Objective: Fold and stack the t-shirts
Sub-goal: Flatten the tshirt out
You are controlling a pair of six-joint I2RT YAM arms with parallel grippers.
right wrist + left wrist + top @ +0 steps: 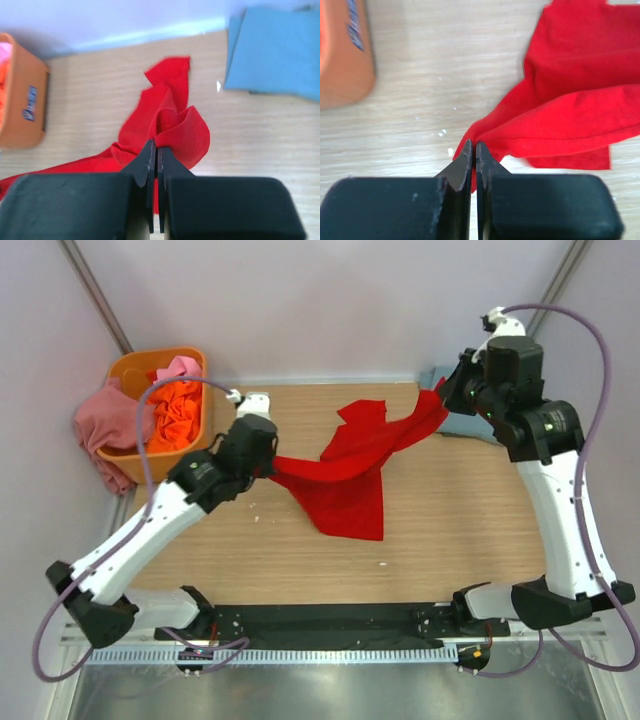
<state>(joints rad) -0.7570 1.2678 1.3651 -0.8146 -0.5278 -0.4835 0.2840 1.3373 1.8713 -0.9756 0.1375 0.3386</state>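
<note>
The bright red, soft cloth t-shirt (pixel 350 465), light and limp, sags across the wooden table (pixel 450 540) between the left gripper (pixel 474 148) and the far right gripper (pixel 154 148), each pinched tight on its edge; corners and hems look the surest holds.

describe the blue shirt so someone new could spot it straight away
Start at the wooden table and go to its far right corner. The grey-blue t-shirt lies there flat, with straight, neat edges. That sets it apart: the red t-shirt is rumpled across the middle, and the other shirts are heaped in the orange tub at the far left.
</note>
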